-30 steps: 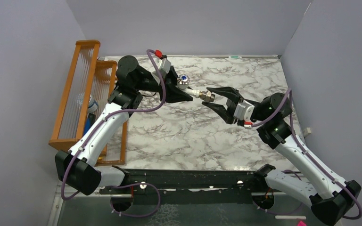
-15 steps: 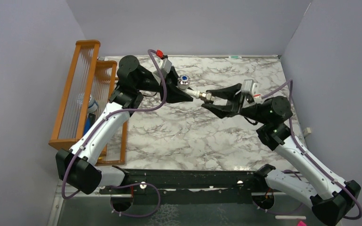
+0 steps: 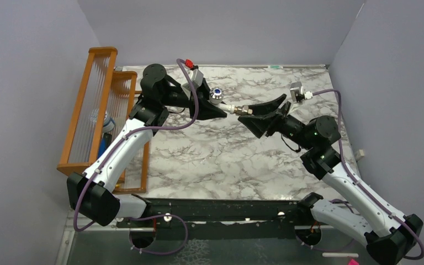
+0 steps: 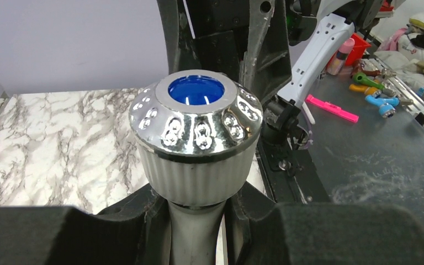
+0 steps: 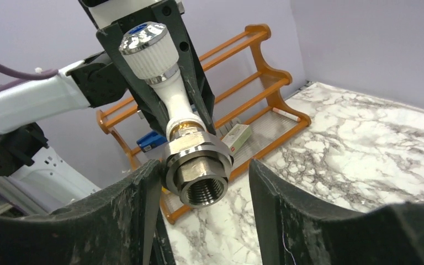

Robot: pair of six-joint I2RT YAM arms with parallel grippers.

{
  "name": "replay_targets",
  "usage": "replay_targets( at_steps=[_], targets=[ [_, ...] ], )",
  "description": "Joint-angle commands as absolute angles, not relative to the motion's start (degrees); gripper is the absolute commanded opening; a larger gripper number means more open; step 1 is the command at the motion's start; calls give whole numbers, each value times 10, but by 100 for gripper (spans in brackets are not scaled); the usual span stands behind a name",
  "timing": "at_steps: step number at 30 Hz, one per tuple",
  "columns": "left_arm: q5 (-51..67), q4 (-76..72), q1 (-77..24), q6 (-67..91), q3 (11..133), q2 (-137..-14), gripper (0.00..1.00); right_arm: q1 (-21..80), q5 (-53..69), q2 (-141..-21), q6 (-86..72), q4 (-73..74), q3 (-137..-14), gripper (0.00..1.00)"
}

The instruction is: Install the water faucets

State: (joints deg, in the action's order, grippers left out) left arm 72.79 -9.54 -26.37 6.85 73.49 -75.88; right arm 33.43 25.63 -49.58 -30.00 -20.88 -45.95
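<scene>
The white faucet [image 3: 227, 105] has a silvery knob with a blue dot [image 3: 216, 93] and a metal threaded nut fitting [image 3: 244, 110] on its end. It hangs in the air above the marble table [image 3: 232, 154]. My left gripper [image 3: 219, 110] is shut on the faucet's white stem [image 4: 194, 232], just under the knob [image 4: 196, 118]. My right gripper [image 3: 248, 114] is open around the nut fitting [image 5: 199, 165]. Its left finger [image 5: 135, 215] touches the fitting's flange and its right finger [image 5: 287, 210] stands apart. The fitting's threaded hole faces the right wrist camera.
An orange wooden rack [image 3: 96, 110] stands along the left wall and holds small items; it also shows in the right wrist view [image 5: 254, 88]. Grey walls close in the table on three sides. The black arm rail [image 3: 215, 210] runs along the near edge.
My right wrist has rolled, swinging its camera box from below the gripper to above it, with the fingers staying around the nut fitting. The left arm and faucet have barely moved.
</scene>
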Motion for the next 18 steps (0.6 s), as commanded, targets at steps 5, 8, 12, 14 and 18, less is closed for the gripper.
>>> replay_targets(
  at_steps=[5,8,12,14,18],
  targets=[
    [728,-91,-266,44,755,-747,0,332,254,-479,-112,-311,-461,64],
    [729,-93,-266,48,750,-744,0,333,303,-485,-52,-336,-468,64],
    [729,-98,-266,50,745,-742,0,332,378,-498,34,-342,-479,63],
    [734,-101,-266,53,745,-742,0,333,429,-503,91,-328,-483,63],
    [739,-101,-266,57,745,-742,0,333,510,-509,209,-256,-501,60]
  ],
)
